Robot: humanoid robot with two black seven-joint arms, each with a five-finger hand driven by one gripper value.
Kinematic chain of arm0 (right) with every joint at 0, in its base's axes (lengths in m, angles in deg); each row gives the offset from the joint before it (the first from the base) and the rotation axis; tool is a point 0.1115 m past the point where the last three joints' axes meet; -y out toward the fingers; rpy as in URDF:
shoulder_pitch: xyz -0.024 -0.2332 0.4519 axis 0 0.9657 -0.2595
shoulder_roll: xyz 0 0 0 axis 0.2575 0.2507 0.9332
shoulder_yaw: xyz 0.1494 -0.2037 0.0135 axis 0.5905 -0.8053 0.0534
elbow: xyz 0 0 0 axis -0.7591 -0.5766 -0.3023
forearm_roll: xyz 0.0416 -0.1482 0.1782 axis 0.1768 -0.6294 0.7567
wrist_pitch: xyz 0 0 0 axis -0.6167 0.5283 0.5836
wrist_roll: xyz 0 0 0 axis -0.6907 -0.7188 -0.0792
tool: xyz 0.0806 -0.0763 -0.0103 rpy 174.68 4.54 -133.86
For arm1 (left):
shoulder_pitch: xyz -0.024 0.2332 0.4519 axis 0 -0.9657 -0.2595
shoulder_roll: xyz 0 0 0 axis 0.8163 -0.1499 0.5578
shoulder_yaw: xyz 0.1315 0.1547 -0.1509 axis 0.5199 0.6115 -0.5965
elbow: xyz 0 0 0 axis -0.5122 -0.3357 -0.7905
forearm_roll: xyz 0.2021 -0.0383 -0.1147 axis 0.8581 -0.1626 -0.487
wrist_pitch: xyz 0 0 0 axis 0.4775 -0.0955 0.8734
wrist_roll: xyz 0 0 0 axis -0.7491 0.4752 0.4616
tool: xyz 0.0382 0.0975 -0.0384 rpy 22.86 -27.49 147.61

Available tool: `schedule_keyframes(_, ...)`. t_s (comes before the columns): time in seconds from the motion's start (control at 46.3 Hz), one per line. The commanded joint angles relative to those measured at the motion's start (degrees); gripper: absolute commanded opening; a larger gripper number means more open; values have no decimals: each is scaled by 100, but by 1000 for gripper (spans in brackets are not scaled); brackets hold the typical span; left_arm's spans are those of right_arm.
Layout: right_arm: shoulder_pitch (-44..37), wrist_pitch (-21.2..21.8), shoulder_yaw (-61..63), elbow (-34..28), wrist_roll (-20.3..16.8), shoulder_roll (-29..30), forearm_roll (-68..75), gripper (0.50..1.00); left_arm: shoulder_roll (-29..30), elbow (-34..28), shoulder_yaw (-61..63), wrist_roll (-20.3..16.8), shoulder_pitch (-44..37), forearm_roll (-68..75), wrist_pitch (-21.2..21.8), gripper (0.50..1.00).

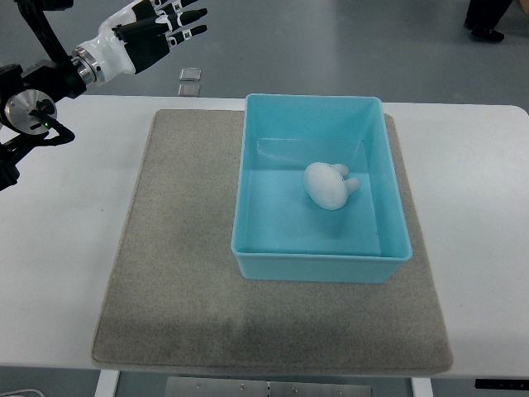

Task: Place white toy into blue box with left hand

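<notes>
A white toy (329, 184) lies on the floor of the blue box (318, 265), slightly right of its middle. The box stands on a grey mat (182, 248) on the white table. My left hand (164, 25) is raised at the upper left, well away from the box and beyond the table's far edge, with its fingers stretched out and nothing in them. The right arm does not show.
The white table (74, 207) extends past the mat on both sides. Two small grey squares (189, 81) lie on the floor beyond the far edge. A person's dark shoes (486, 31) show at the top right corner.
</notes>
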Motion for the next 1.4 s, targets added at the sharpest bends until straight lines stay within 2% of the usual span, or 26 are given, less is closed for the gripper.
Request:
schedule_keyframes(0.0,0,0,0,0,0,0,0,936,6,5,-11,32,-83,-102,-98,1000)
schedule_keyframes(0.086,0,0,0,0,0,0,0,936,15,31,-90,93,-206,-330,-221,1000)
schedule_keyframes(0.259,0,0,0,0,0,0,0,936,120,-4,-284,638,-355,-761,-239,1000)
schedule_keyframes(0.388,0,0,0,0,0,0,0,936,129,-75,-582,849,-531,-928,-231,1000)
schedule_keyframes(1.381,0,0,0,0,0,0,0,936,226,-83,-917,858,-1024,-902,-239,1000)
